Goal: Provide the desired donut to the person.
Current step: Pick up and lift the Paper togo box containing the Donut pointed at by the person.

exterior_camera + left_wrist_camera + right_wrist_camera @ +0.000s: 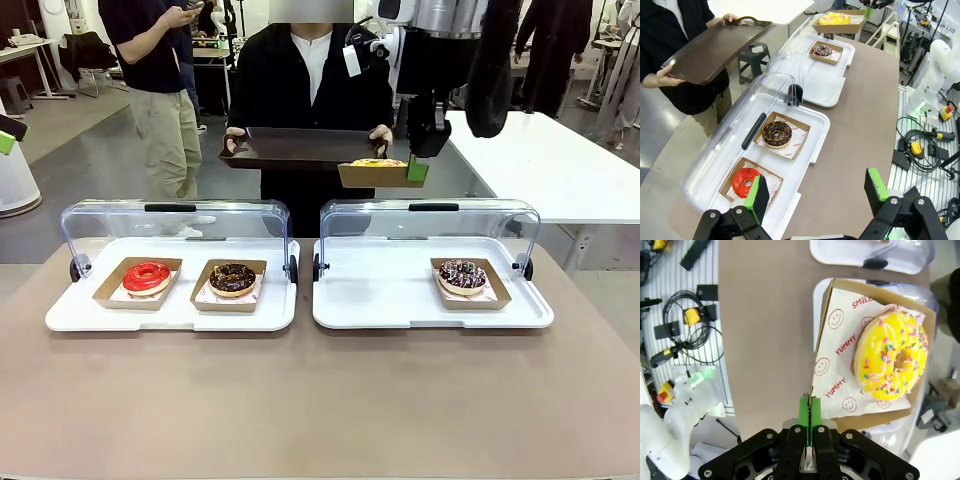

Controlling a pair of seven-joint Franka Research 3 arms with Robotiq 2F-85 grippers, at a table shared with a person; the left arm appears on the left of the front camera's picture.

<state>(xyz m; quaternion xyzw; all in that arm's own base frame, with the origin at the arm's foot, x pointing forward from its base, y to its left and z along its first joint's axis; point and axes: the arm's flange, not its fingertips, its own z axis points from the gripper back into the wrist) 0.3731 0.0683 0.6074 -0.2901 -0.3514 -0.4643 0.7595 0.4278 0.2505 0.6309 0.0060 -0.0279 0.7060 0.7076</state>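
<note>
Yellow sprinkled donut (895, 357) in cardboard tray (840, 340), pinched at the rim by right tool (810, 412), aloft just beside brown serving tray (300, 148) held by person (270, 90). Handover step; next, probably lower and release. Left tool (816, 189) wide, empty.

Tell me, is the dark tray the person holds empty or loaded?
Empty. In the left wrist view the dark tray is bare; the yellow donut sits in its cardboard box, held by the right gripper.

Bright even overhead light, faint soft shadows, sheen on clear cover (110, 222) toward 9 o'clock, wrist-view edges bowed.
</note>
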